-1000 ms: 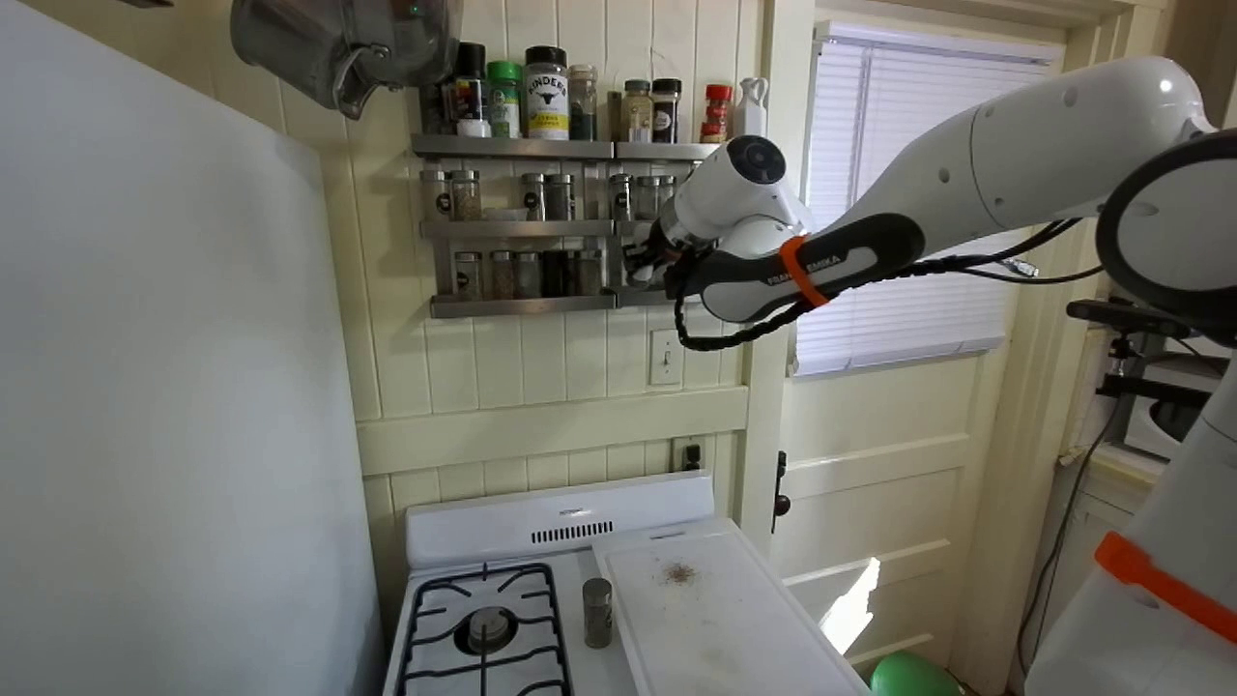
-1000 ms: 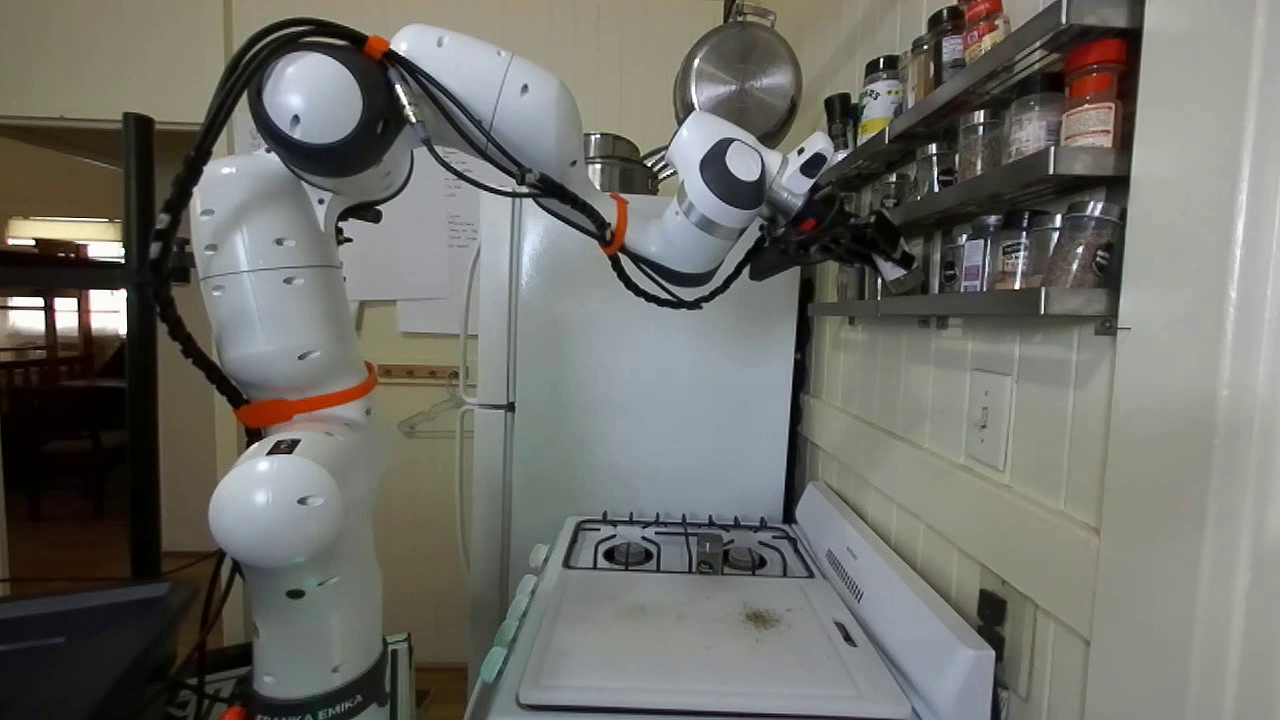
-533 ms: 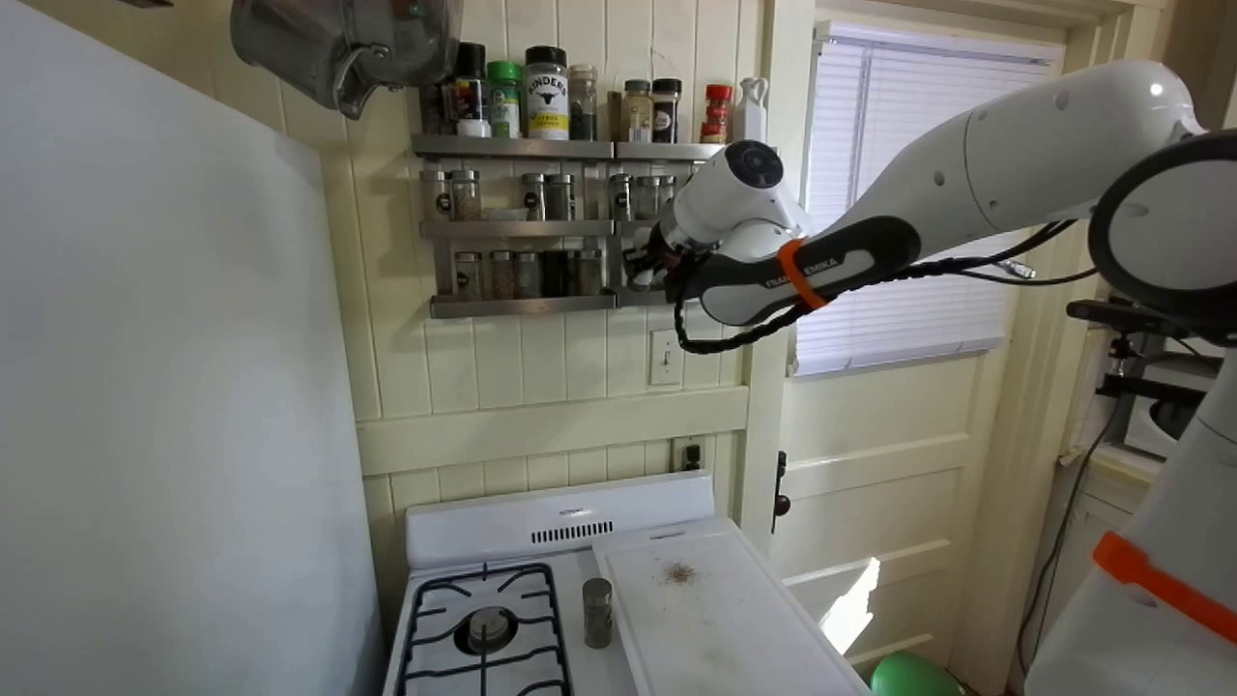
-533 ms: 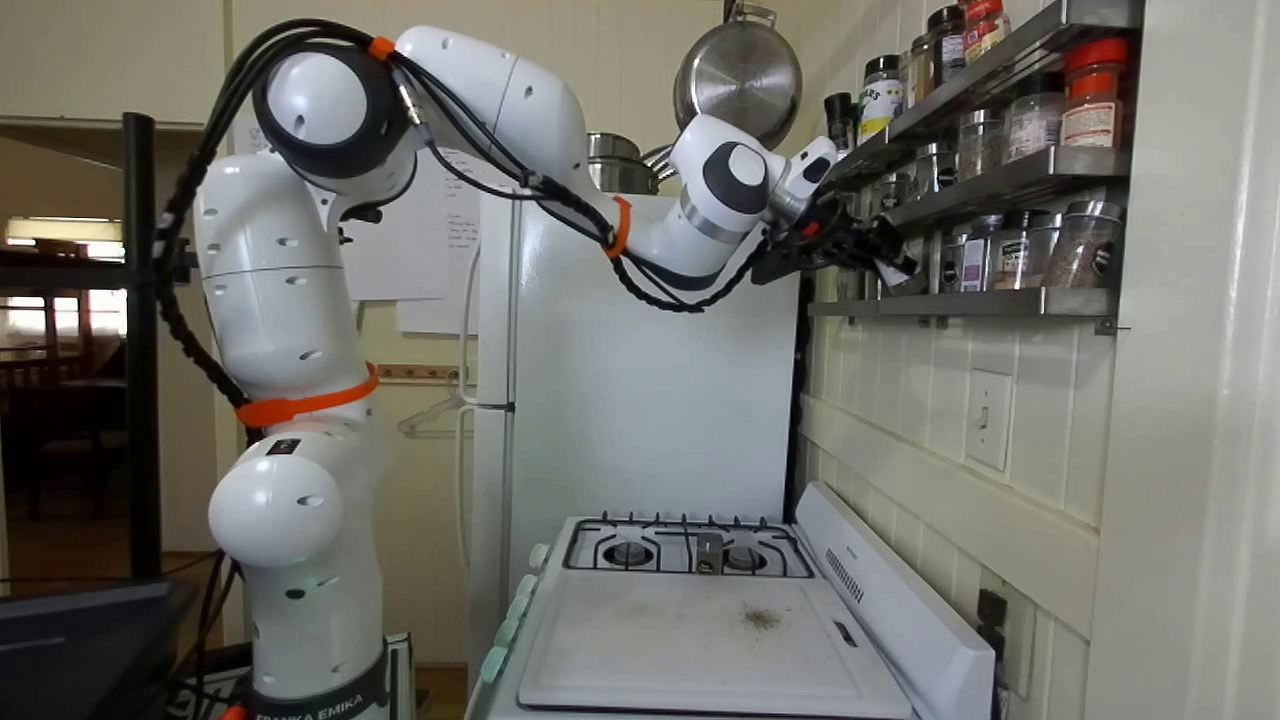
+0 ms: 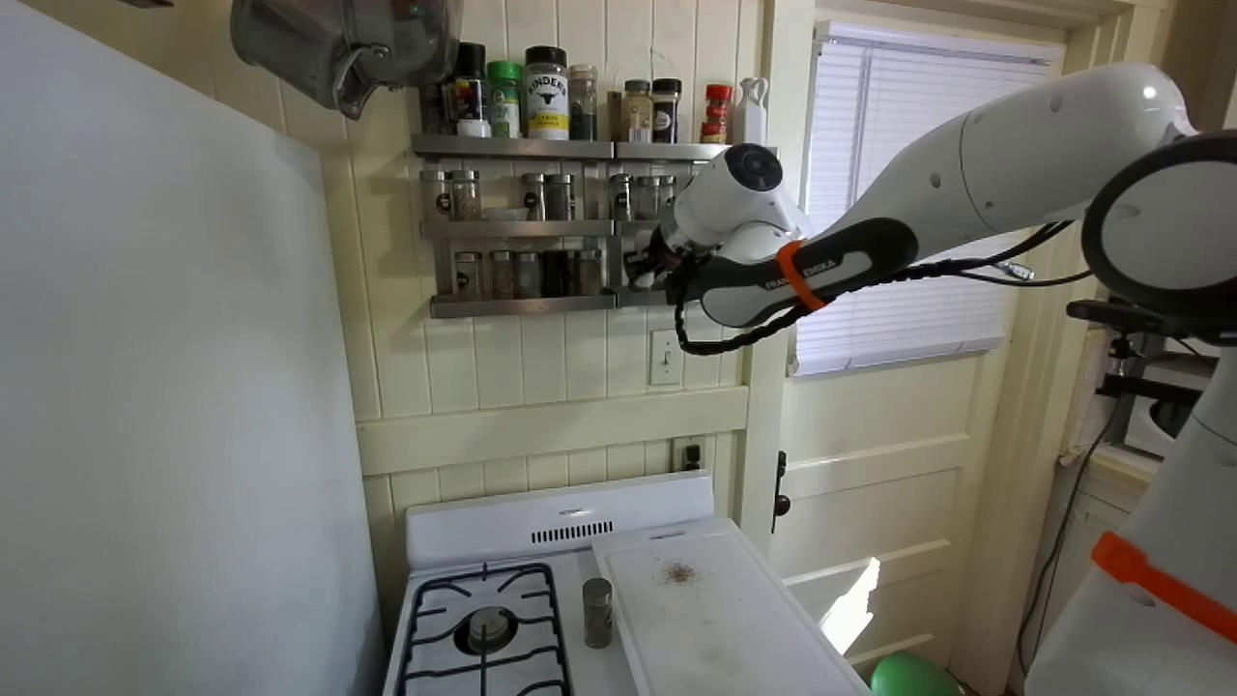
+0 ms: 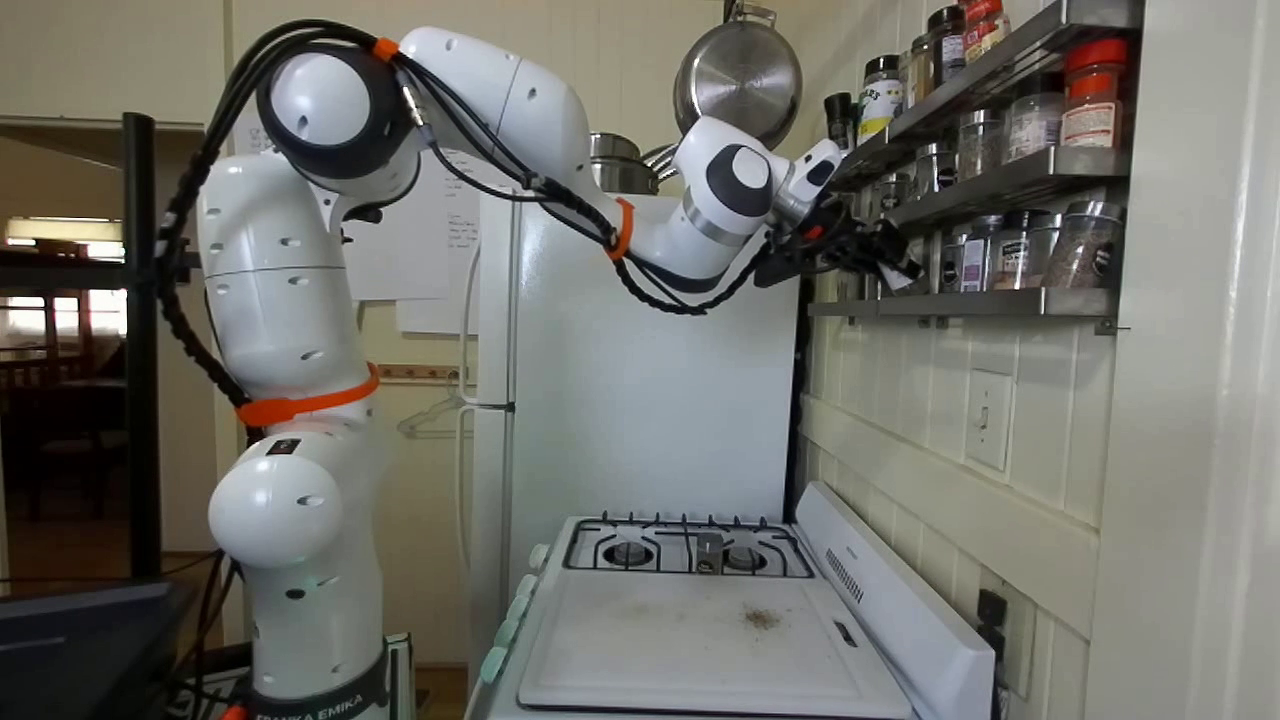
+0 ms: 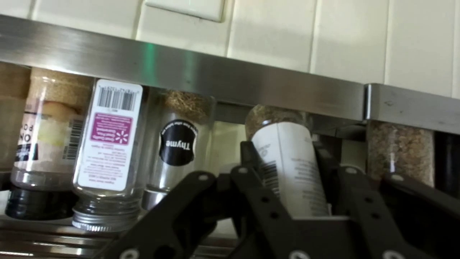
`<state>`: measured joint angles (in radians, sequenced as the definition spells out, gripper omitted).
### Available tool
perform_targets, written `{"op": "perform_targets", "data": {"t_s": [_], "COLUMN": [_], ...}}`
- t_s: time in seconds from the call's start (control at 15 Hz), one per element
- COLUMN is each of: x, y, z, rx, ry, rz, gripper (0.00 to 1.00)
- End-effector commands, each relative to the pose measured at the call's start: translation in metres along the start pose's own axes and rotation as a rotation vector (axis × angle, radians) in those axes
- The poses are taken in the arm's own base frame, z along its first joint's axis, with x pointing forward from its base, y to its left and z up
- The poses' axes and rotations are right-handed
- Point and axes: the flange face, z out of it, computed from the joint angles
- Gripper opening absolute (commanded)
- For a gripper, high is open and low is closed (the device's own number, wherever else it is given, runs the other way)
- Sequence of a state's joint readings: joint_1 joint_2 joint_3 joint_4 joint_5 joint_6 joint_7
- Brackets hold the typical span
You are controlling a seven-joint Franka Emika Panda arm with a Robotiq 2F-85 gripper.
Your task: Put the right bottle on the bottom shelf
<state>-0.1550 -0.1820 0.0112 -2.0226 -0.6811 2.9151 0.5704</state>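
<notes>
The right bottle [image 7: 287, 162], clear with brown contents and a whitish printed label, is between the dark fingers of my gripper [image 7: 284, 153] in the wrist view, which stands upside down. The fingers press on both sides of its label. Its cap end is hidden by the gripper. In an exterior view the bottle [image 6: 899, 275] leans at the tip of my gripper [image 6: 890, 250], just above the front rail of the bottom shelf [image 6: 1000, 303]. Its base shows close to the edge of the bottom shelf's rail [image 7: 179, 70]; I cannot tell whether it touches.
A Thyme jar [image 7: 178, 142] and other spice jars stand beside the held bottle on the shelf. A reddish-brown jar [image 7: 400, 151] stands on its other side. The middle shelf [image 6: 1000, 187] is above. A glass jar [image 5: 597, 612] stands on the stove below.
The arm has inched toward the rack and very slightly down, carrying the tilted bottle with it. The gripper stays shut on the bottle. The jar on the stove has not moved.
</notes>
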Motion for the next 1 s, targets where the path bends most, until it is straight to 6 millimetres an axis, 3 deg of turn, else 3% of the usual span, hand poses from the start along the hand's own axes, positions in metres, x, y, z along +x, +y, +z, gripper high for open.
{"op": "perform_targets", "data": {"t_s": [0.0, 0.93], "x": [-0.002, 0.001], "y": [0.001, 0.006], "z": [0.005, 0.020], "rx": [0.008, 0.034], "ry": [0.003, -0.058], "rz": [0.002, 0.070], "gripper": [0.17, 0.17]}}
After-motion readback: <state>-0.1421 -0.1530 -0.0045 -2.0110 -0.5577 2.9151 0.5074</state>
